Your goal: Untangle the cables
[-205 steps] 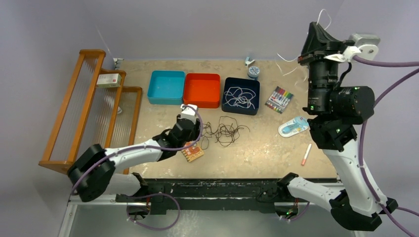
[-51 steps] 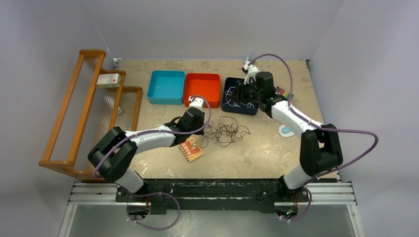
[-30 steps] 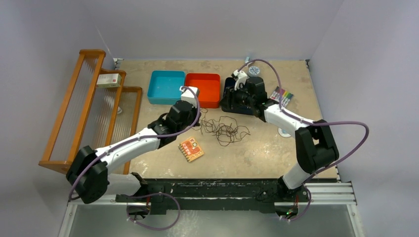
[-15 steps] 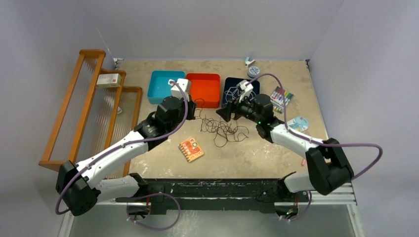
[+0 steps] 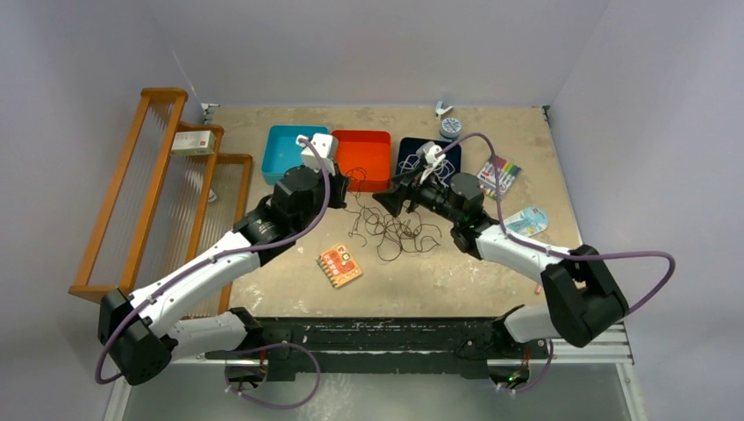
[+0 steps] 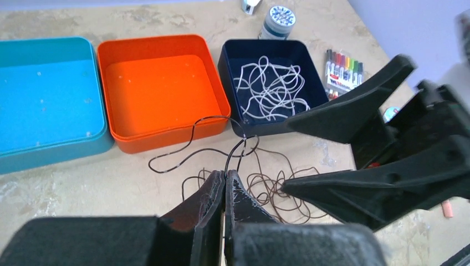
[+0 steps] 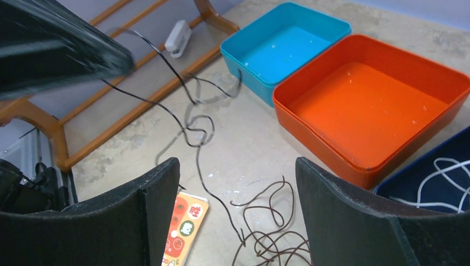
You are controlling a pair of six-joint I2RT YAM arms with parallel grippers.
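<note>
A robotics lab's test cell: plain pale lilac walls (image 5: 368,53) box in a beige mottled tabletop (image 5: 474,272), with two white-and-black robot arms (image 5: 206,266) bolted to a black metal rail (image 5: 377,338). Staged props lie about (thin black cables (image 5: 399,232), square plastic trays in teal (image 5: 279,158), orange (image 5: 373,149) and navy (image 5: 406,156)).

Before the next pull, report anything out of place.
The tangle of thin dark cables lies loose on the table, while the white cords sit inside the navy square tray. One dark strand runs up to the shut left gripper.
</note>
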